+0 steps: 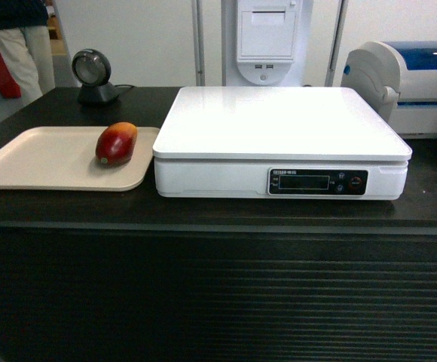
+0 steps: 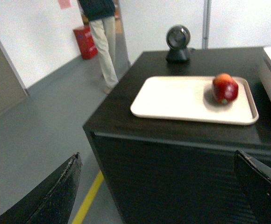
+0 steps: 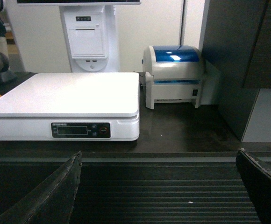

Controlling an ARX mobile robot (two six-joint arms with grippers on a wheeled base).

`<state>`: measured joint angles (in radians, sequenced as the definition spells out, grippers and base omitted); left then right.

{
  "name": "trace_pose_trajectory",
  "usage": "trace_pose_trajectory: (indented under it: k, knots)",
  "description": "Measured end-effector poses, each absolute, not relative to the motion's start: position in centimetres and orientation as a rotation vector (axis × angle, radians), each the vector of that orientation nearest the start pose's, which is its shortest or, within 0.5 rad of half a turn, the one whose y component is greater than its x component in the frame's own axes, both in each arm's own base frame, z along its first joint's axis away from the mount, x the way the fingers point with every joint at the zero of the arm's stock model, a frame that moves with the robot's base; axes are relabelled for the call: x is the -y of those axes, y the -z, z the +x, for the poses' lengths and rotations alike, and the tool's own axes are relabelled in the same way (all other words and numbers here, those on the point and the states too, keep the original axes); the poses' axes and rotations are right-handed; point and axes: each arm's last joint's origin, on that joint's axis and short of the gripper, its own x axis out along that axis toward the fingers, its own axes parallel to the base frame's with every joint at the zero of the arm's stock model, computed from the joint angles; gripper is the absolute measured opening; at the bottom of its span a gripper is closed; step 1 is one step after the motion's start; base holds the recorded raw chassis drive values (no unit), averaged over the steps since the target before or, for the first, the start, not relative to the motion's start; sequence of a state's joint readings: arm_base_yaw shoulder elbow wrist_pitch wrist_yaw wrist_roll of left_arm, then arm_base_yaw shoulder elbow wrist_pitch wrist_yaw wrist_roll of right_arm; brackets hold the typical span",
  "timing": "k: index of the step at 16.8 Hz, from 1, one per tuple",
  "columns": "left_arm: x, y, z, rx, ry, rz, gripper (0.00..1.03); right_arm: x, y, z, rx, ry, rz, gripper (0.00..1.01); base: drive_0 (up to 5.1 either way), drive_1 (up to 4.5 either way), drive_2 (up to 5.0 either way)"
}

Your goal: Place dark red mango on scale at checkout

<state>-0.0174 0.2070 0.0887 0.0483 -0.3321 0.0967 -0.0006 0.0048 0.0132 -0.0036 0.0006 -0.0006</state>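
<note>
The dark red mango (image 1: 117,143) lies on a beige tray (image 1: 38,162) at the left of the checkout (image 1: 218,286) counter top. Right of the tray stands the white scale (image 1: 279,124) with a black display strip; nothing rests on its platform. In the left wrist view the mango (image 2: 224,87) sits at the tray's (image 2: 173,100) right end, well ahead of my left gripper (image 2: 156,182), which is open and empty below the counter edge. My right gripper (image 3: 158,179) is also open and empty, in front of the ribbed panel, facing the scale (image 3: 65,95). Neither gripper shows in the head view.
A round black scanner (image 1: 93,75) stands at the back left of the counter. A white and blue label printer (image 1: 411,83) sits right of the scale, and a white receipt unit (image 1: 267,38) behind it. A person (image 1: 19,45) stands on the floor at far left.
</note>
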Motion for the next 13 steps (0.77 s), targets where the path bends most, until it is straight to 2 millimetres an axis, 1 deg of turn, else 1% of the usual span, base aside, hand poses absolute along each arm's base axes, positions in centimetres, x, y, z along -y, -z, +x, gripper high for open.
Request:
trace_pose_trajectory:
  k: [1, 2, 5, 7, 8, 9, 10, 11, 13]
  knots:
    - [-0.9, -18.9, 10.9, -0.048, -0.302, 0.109, 0.98, 0.0, -16.7, 9.7, 0.004, -0.001, -0.001, 0.98, 0.0, 0.0, 0.0]
    - [-1.3, -20.1, 11.6, -0.001, -0.264, 0.108, 0.98, 0.0, -16.7, 9.7, 0.005, 0.0, -0.001, 0.98, 0.0, 0.0, 0.0]
    - [-2.6, -20.7, 14.4, 0.006, -0.198, 0.115, 0.98, 0.0, -16.7, 9.7, 0.004, 0.0, -0.001, 0.98, 0.0, 0.0, 0.0]
    - [-3.4, -22.0, 17.5, 0.043, -0.12, 0.115, 0.98, 0.0, -16.7, 9.7, 0.005, 0.0, -0.001, 0.98, 0.0, 0.0, 0.0]
    - [-3.7, -23.0, 20.0, 0.071, -0.073, 0.118, 0.98, 0.0, -16.7, 9.7, 0.004, 0.0, -0.001, 0.98, 0.0, 0.0, 0.0]
    - [-3.9, -23.3, 22.8, 0.063, -0.021, 0.113, 0.98, 0.0, -16.7, 9.7, 0.004, 0.0, -0.001, 0.98, 0.0, 0.0, 0.0]
    - [-3.7, -22.8, 25.6, 0.02, 0.023, 0.105, 0.98, 0.0, -16.7, 9.7, 0.004, 0.0, -0.001, 0.98, 0.0, 0.0, 0.0]
    - [-3.4, -21.9, 28.6, -0.049, 0.071, 0.086, 0.98, 0.0, -16.7, 9.7, 0.005, 0.0, -0.001, 0.98, 0.0, 0.0, 0.0]
    - [-2.8, -20.6, 33.6, -0.13, 0.127, 0.065, 0.98, 0.0, -16.7, 9.7, 0.005, 0.0, -0.001, 0.98, 0.0, 0.0, 0.0]
